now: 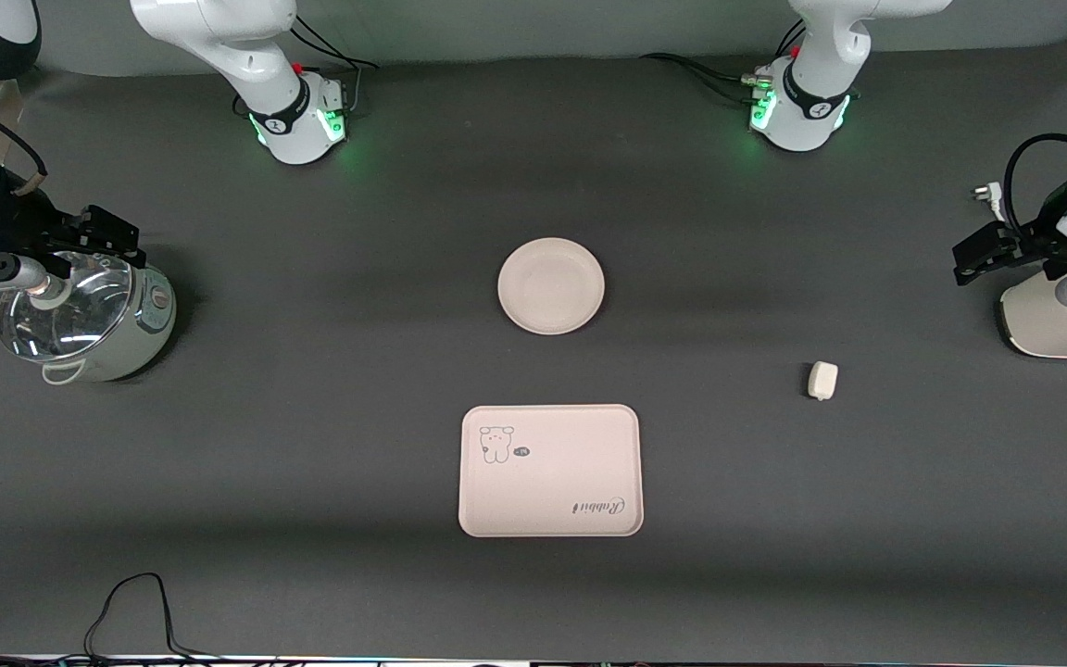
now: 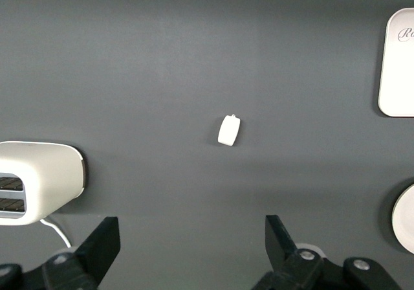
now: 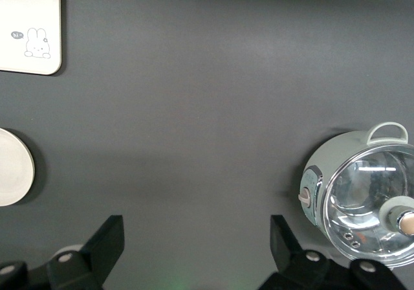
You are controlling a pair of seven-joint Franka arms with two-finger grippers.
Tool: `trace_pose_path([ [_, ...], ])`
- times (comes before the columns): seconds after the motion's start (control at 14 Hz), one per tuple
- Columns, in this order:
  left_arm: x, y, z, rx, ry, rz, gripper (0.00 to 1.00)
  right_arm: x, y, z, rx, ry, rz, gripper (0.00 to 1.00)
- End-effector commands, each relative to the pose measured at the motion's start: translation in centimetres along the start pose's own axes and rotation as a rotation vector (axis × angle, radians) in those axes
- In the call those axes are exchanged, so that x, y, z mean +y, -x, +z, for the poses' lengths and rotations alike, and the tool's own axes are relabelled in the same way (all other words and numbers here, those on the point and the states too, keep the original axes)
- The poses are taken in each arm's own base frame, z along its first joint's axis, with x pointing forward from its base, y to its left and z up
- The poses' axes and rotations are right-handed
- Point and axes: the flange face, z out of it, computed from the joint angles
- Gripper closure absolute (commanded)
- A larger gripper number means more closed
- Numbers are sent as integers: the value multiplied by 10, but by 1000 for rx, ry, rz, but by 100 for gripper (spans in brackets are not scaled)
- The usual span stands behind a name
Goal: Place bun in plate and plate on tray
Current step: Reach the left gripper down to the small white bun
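The bun (image 1: 822, 380) lies on the dark table toward the left arm's end, apart from the plate and tray; it also shows in the left wrist view (image 2: 229, 130). The empty round plate (image 1: 551, 284) sits mid-table. The rabbit tray (image 1: 550, 470) lies nearer the front camera than the plate, also empty. My left gripper (image 1: 983, 255) is open and empty in the air beside the toaster; its jaws frame bare table in its wrist view (image 2: 192, 232). My right gripper (image 1: 107, 236) is open and empty above the rice cooker, its jaws spread wide (image 3: 196, 228).
A white toaster (image 1: 1061, 320) stands at the left arm's end of the table. A pale green rice cooker with a glass lid (image 1: 89, 320) stands at the right arm's end. A black cable (image 1: 126, 602) lies near the table's front edge.
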Motion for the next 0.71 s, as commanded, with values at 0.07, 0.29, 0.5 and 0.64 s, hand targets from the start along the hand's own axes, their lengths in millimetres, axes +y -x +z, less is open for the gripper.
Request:
trace_pose_path([
  [0.07, 0, 3, -1, -25, 3, 16, 0, 1, 0, 0, -4, -22, -10, 0],
  [0.29, 8, 11, 7, -82, -3, 29, 0, 2, 0, 0, -5, -22, -7, 0],
  [0.5, 14, 37, 0, -80, -3, 32, 0, 0, 0, 1, -5, -20, -22, 0],
  [0.64, 16, 53, 4, -85, 8, 37, 0, -1, 0, 2, -9, -20, -23, 0],
])
